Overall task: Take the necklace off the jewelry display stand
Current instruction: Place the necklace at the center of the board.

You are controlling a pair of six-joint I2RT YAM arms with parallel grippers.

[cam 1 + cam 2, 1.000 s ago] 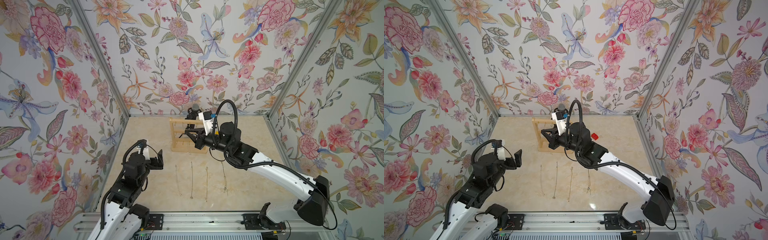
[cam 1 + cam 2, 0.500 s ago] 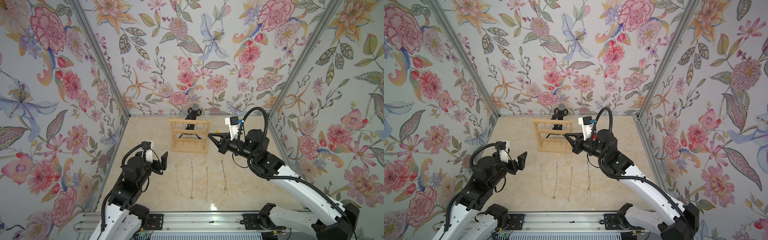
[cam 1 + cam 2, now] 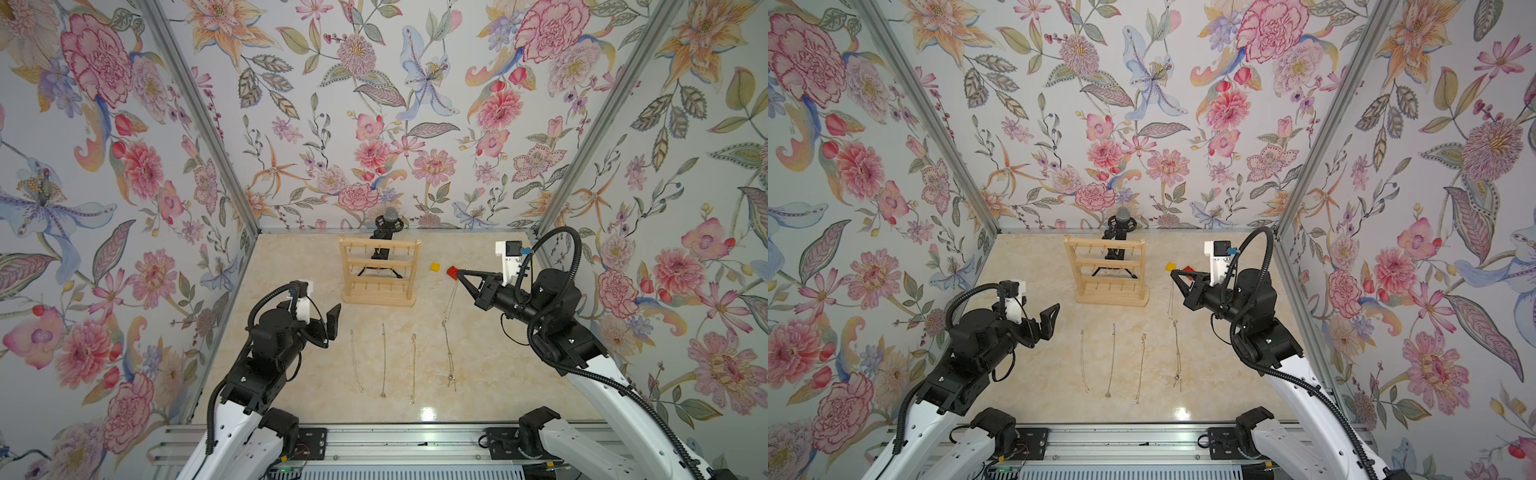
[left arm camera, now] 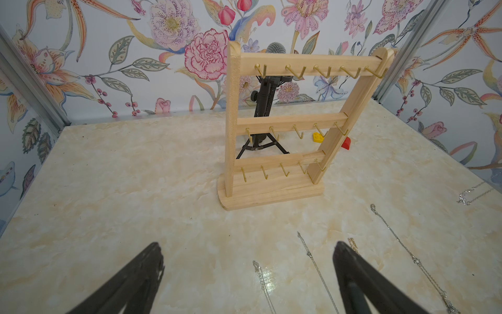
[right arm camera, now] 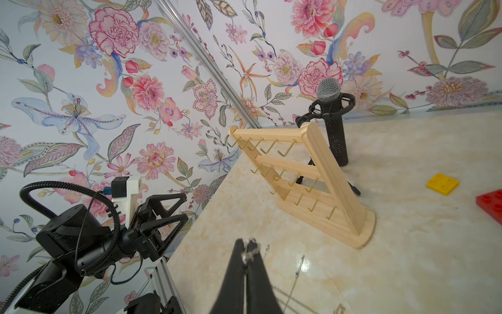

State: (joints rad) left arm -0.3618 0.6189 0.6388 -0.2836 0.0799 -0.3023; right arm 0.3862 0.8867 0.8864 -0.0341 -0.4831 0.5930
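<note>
The jewelry display stand (image 3: 378,270) (image 3: 1106,270) is upright at the back middle of the table. Every hook I can see on it is bare in the left wrist view (image 4: 285,122) and the right wrist view (image 5: 312,174). To the right of the stand, my right gripper (image 3: 458,274) (image 5: 245,244) is shut on a thin silver necklace (image 3: 451,297) (image 5: 248,254). The chain hangs from the gripper's tips towards the table. My left gripper (image 3: 326,322) (image 4: 248,247) is open, holds nothing, and hovers left of and in front of the stand.
Several other necklaces (image 3: 383,361) lie in a row on the table in front of the stand. A microphone on a black tripod (image 3: 388,224) stands behind the stand. A yellow brick (image 3: 435,266) and a red brick (image 3: 452,272) lie near the right gripper's tips. Flowered walls close three sides.
My right arm has pulled away from the stand and swung to the right, carrying the necklace. My left gripper has edged to the right and stayed open.
</note>
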